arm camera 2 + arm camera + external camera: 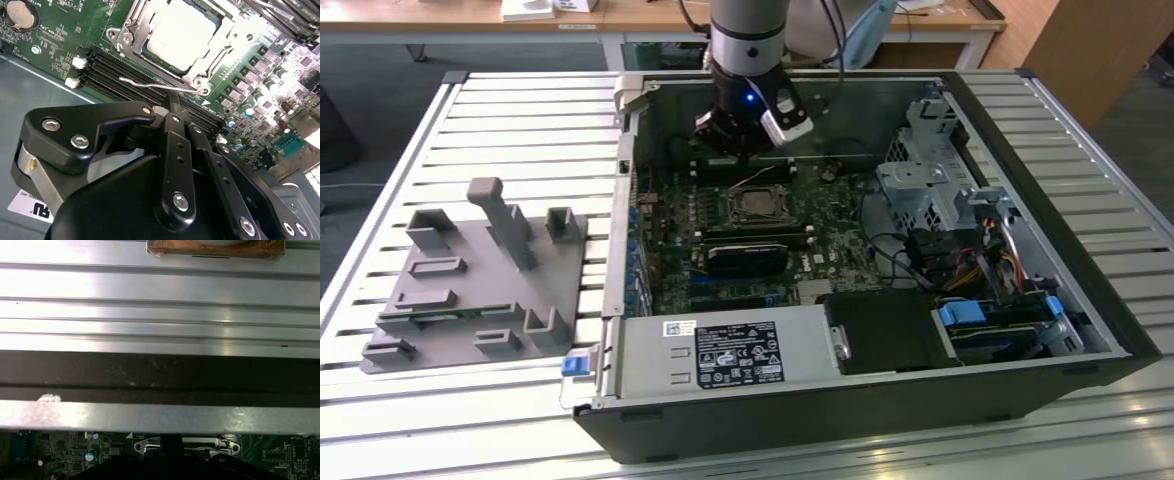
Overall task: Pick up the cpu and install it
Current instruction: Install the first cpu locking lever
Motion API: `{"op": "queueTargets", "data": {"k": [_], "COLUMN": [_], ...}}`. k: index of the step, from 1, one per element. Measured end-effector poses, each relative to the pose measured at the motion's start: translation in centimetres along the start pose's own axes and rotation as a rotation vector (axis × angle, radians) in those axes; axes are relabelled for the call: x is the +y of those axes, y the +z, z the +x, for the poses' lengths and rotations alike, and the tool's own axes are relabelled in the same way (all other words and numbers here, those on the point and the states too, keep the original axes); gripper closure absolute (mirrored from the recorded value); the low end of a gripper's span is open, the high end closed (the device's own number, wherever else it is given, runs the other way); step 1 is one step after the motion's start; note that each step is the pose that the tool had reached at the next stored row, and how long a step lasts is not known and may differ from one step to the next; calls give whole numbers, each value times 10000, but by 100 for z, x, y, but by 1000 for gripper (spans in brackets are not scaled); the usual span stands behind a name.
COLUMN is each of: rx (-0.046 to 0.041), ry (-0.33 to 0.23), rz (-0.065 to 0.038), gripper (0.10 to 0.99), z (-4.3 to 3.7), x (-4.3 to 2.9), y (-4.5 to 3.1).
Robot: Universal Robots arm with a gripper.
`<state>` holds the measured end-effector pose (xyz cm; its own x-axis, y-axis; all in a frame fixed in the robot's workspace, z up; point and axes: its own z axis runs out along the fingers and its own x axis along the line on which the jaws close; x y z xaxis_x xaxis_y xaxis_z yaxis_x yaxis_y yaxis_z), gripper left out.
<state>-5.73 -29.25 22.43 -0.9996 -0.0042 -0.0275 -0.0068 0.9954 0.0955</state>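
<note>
Black gripper: in the second wrist view we find the fingers drawn together to a narrow tip, nothing between them, poised just beside the socket frame.
Retention lever: thin wire, lying near the fingertips.
Cpu: seated flat in the socket on the motherboard, inside the open case.
Handling: we judge it light, rigid, smooth-topped and fragile underneath; grip by opposite edges only.
Fixture tray: on the exterior view's left, well apart.
</note>
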Motion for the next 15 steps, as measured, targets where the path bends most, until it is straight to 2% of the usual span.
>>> {"op": "queueTargets", "data": {"k": [15], "rx": [0], "ry": [9], "rz": [5], "gripper": [980], "z": [-36], "x": [-3], "y": [25]}}
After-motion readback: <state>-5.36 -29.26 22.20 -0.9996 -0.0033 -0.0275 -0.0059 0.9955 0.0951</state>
